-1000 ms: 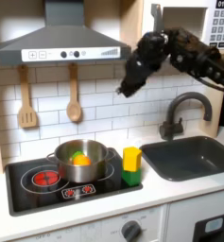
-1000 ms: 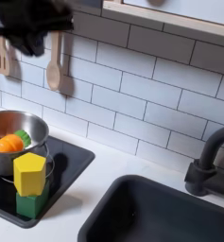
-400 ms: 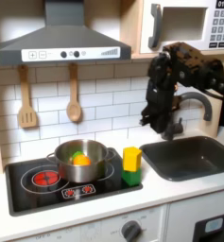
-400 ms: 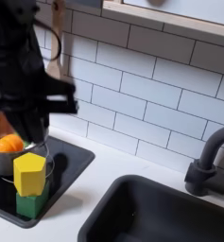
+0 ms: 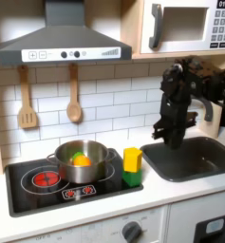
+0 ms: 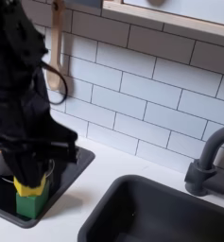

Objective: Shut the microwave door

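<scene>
This is a toy play kitchen, set up as a small home cooking corner. A white tiled wall (image 5: pixel 104 95) runs behind a pale counter (image 5: pixel 114 209). On the first exterior view's left, a grey hood (image 5: pixel 59 40) hangs over a black stove (image 5: pixel 71 182) with red rings, where a steel pot (image 5: pixel 81 159) holds toy food. A wooden spatula (image 5: pixel 27 100) and a wooden spoon (image 5: pixel 74 95) hang on the tiles. A dark sink (image 5: pixel 192 157) with a curved tap (image 6: pixel 210 163) sits beside it, and a white microwave (image 5: pixel 188 26) stands above.
</scene>
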